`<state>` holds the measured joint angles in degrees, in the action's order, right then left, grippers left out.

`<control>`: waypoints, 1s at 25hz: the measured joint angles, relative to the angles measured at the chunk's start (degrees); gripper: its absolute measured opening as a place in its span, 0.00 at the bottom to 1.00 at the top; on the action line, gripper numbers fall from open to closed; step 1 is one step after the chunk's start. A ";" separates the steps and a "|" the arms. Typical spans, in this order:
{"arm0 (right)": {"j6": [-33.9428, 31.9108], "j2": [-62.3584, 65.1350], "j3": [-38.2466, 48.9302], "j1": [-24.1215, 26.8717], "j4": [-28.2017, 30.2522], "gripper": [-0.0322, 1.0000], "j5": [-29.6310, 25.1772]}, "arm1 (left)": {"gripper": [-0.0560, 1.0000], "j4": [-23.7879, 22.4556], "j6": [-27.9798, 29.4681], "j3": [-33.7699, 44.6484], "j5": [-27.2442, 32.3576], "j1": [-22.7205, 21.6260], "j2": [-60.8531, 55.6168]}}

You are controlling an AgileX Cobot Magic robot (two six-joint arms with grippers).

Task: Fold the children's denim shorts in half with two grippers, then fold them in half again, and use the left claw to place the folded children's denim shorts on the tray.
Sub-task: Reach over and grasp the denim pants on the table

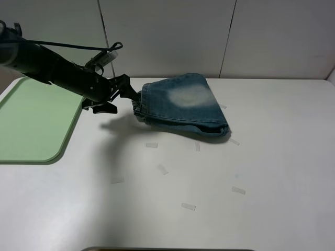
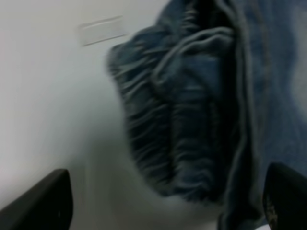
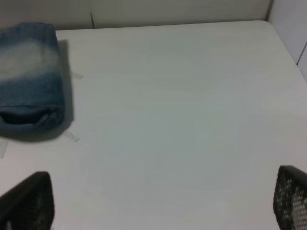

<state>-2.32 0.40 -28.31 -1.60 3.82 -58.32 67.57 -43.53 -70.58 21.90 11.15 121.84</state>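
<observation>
The children's denim shorts (image 1: pixel 183 104) lie folded into a compact bundle on the white table, with a faded pale patch on top. The gathered waistband (image 2: pixel 177 129) faces my left gripper. My left gripper (image 1: pixel 123 97) is open at the bundle's left edge, its black fingertips (image 2: pixel 43 201) spread wide just short of the waistband. It holds nothing. The pale green tray (image 1: pixel 31 120) lies at the far left, under the left arm. My right gripper (image 3: pixel 158 206) is open and empty over bare table. The shorts (image 3: pixel 31 76) are far from it. It is out of the exterior high view.
Several small strips of clear tape (image 1: pixel 188 206) are stuck on the table in front of the shorts. A white panelled wall (image 1: pixel 209 36) stands behind the table. A cable (image 1: pixel 68 46) runs along the left arm.
</observation>
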 joint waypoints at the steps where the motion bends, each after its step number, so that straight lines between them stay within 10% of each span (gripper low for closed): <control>1: 0.00 0.00 0.00 0.00 0.00 0.70 0.00 | 0.80 0.33 0.00 -0.80 0.07 0.35 0.36; 25: 0.00 0.00 0.00 0.00 0.00 0.70 0.00 | 0.80 2.76 0.05 -6.79 0.15 2.75 7.29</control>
<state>-2.32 0.40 -28.31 -1.60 3.82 -58.32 70.32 -43.48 -77.38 22.05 13.91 129.12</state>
